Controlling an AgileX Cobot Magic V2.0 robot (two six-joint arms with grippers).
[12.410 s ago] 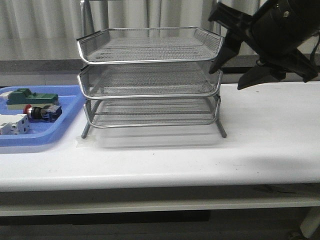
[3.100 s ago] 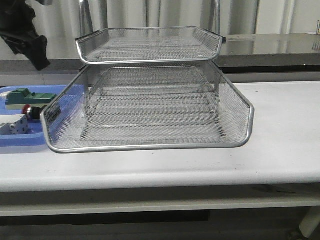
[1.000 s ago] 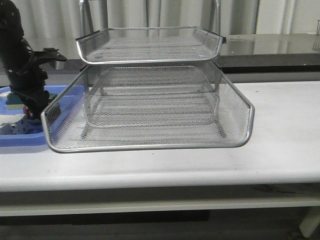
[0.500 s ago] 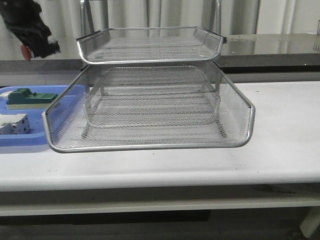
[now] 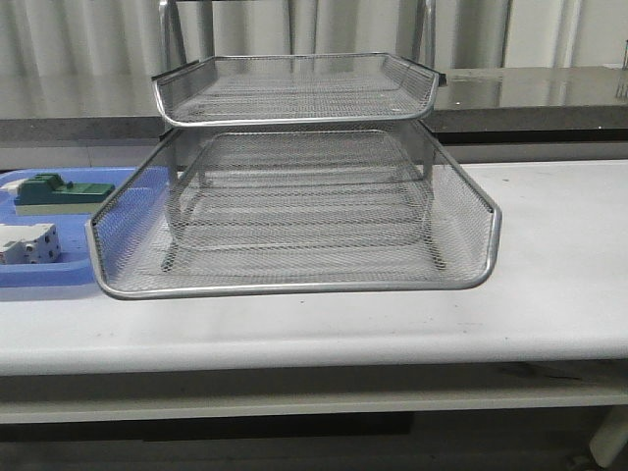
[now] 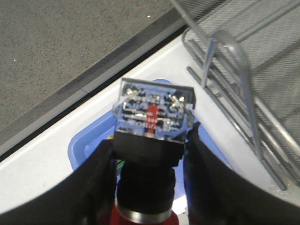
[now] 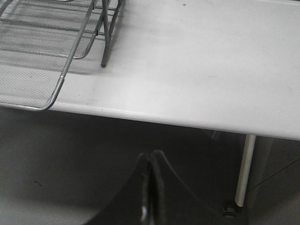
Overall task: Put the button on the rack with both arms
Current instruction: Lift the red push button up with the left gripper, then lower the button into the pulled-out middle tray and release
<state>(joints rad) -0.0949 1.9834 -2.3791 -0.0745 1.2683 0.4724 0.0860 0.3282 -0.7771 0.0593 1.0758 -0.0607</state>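
The button (image 6: 152, 136) shows only in the left wrist view, with its clear terminal end towards the camera and its red head low. My left gripper (image 6: 150, 159) is shut on its black body, high above the blue tray (image 6: 86, 140) and beside the rack (image 6: 243, 70). In the front view the rack (image 5: 294, 93) stands mid-table with its middle tray (image 5: 294, 287) pulled out forward; neither arm appears there. My right gripper (image 7: 150, 161) is shut on nothing, off the table's front edge near the pulled-out tray's corner (image 7: 56, 91).
The blue tray (image 5: 69, 270) at the table's left holds a green block (image 5: 59, 191) and a white breaker block (image 5: 25, 242). The white table (image 7: 197, 70) stretches to the right of the rack. A table leg (image 7: 244, 173) stands below its edge.
My left arm lifted the button off the blue tray, rose to the upper left and has left the front view. The rack's middle tray has been pulled out.
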